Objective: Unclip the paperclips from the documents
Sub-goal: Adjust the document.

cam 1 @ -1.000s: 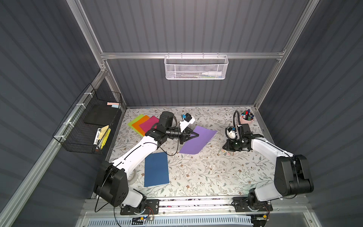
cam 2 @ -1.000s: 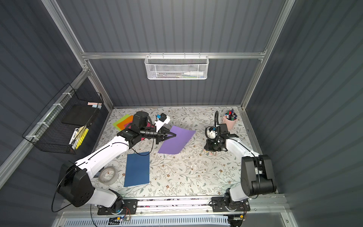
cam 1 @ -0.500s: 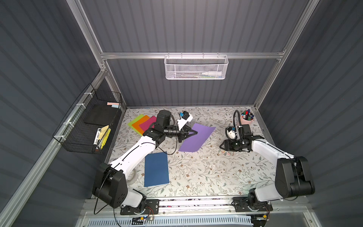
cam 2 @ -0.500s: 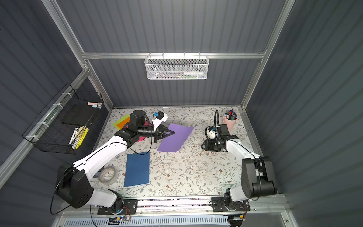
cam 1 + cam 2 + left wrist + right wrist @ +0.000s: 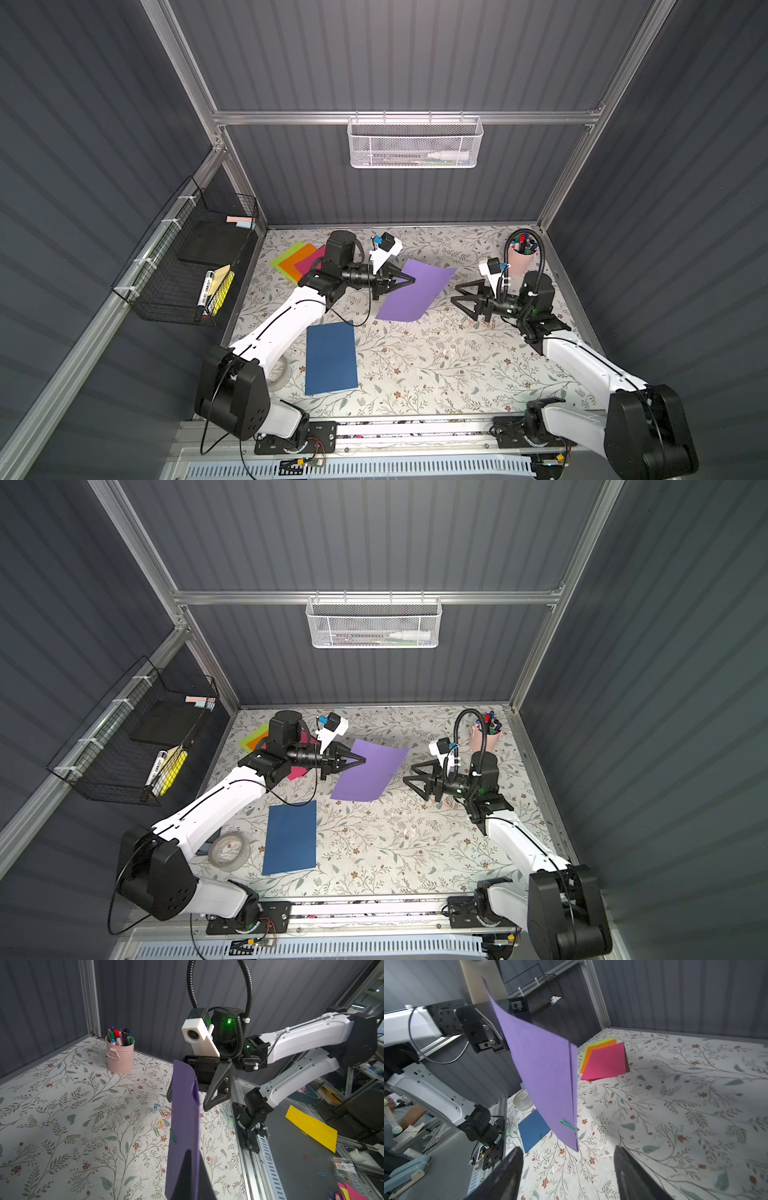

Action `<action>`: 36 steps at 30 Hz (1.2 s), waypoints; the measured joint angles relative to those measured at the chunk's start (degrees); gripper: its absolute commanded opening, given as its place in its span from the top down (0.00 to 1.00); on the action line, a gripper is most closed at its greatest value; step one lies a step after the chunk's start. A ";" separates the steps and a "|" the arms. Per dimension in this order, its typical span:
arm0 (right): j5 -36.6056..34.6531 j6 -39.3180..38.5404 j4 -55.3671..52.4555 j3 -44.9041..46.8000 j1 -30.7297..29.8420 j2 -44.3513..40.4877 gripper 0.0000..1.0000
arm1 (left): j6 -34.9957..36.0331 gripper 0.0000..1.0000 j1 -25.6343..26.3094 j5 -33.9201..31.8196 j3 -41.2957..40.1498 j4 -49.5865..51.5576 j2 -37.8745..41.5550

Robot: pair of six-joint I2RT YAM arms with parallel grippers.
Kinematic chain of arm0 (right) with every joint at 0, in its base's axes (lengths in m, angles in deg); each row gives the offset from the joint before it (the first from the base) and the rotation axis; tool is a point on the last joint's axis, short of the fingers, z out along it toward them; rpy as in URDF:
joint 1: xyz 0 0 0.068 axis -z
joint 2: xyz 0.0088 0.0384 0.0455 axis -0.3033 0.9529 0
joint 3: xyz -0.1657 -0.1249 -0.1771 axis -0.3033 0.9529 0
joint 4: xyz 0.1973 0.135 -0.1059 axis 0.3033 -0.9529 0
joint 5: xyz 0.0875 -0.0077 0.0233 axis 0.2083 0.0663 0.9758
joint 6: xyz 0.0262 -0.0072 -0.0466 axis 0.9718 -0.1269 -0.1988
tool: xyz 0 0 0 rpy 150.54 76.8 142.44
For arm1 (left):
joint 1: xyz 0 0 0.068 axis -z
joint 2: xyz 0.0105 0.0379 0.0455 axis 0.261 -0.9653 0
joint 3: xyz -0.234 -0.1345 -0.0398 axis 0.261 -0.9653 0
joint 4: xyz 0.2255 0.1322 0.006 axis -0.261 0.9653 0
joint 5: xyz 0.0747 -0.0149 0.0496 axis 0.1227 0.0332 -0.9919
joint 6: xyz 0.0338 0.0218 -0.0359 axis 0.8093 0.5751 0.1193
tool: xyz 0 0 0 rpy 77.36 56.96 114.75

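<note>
Left end effector (image 5: 409, 279) pinches the purple sheet (image 5: 415, 293) by one edge, and the sheet hangs clear over mid-table. It looks thin and floppy and likely bows easily. Green paperclip (image 5: 569, 1125) sits near the sheet's low free corner: tiny, slick wire, best taken by its outer loop. Right end effector (image 5: 462, 302) is spread and empty at the sheet's 3 o'clock. Bare table (image 5: 415, 374) lies at 6 o'clock.
</note>
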State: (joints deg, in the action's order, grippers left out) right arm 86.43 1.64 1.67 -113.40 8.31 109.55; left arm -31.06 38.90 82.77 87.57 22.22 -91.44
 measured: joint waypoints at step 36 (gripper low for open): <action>13.90 -11.63 -22.08 -23.17 -3.85 7.82 0.82 | -0.33 1.00 -0.63 5.57 -0.04 0.00 -0.46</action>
State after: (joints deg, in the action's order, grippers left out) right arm 100.33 -9.99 -20.41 -136.56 4.46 117.38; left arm -31.39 38.27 88.34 87.53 22.22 -91.90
